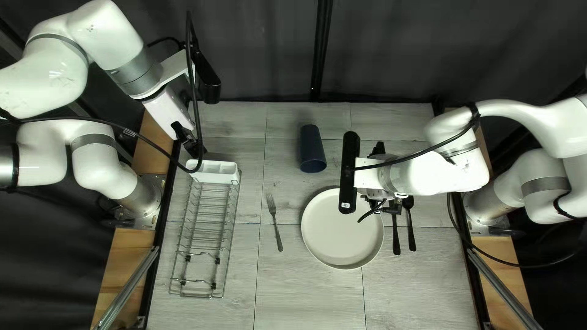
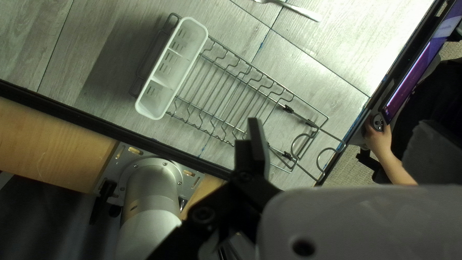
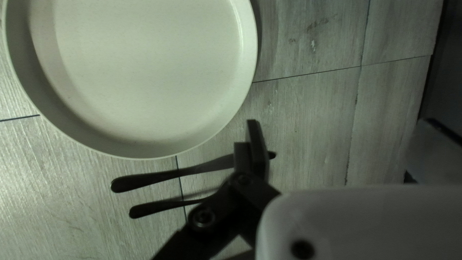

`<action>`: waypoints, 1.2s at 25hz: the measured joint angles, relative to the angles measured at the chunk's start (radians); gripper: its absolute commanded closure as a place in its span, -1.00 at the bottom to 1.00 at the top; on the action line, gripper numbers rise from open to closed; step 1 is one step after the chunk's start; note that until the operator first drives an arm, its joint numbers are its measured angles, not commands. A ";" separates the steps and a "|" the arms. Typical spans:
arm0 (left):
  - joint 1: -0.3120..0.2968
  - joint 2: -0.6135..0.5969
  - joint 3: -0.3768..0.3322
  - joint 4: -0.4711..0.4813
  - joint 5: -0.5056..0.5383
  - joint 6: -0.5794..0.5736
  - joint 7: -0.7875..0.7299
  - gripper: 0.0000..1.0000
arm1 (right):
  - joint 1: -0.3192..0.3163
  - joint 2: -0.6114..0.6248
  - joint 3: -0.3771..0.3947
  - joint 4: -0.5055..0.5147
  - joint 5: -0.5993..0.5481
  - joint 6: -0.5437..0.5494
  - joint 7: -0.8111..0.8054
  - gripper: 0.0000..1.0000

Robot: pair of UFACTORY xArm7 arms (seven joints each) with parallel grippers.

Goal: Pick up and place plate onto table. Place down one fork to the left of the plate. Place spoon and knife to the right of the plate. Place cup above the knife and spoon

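Nearby, wire rack (image 1: 204, 238) with white caddy (image 1: 214, 171), dark cup (image 1: 312, 148) on its side beyond plate (image 1: 335, 240), right arm (image 1: 426, 174) over knife (image 1: 395, 236) and spoon (image 1: 411, 233), both jaws released.

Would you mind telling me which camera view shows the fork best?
The top left view: the whole fork lies in sight, apart from the plate. The left wrist view catches only part of it; the right wrist view shows none of it.

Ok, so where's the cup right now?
In the top left view the dark blue cup is on the table toward its far edge, just beyond the plate and to the right of the fork.
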 measured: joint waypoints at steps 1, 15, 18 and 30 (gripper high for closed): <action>0.000 0.000 0.000 0.000 0.000 0.000 0.000 -1.00 | -0.002 0.026 0.002 0.005 -0.014 -0.015 0.015 -1.00; 0.000 0.000 0.000 0.000 0.000 0.000 0.000 -1.00 | -0.043 0.204 -0.020 0.016 -0.248 -0.232 0.163 -1.00; 0.000 0.000 0.000 0.000 0.000 0.000 0.000 -1.00 | -0.045 0.241 -0.024 0.039 -0.294 -0.246 0.185 -1.00; 0.000 0.000 0.000 0.000 0.000 0.000 0.000 -1.00 | -0.090 0.489 -0.122 0.212 -0.511 -0.304 0.237 -1.00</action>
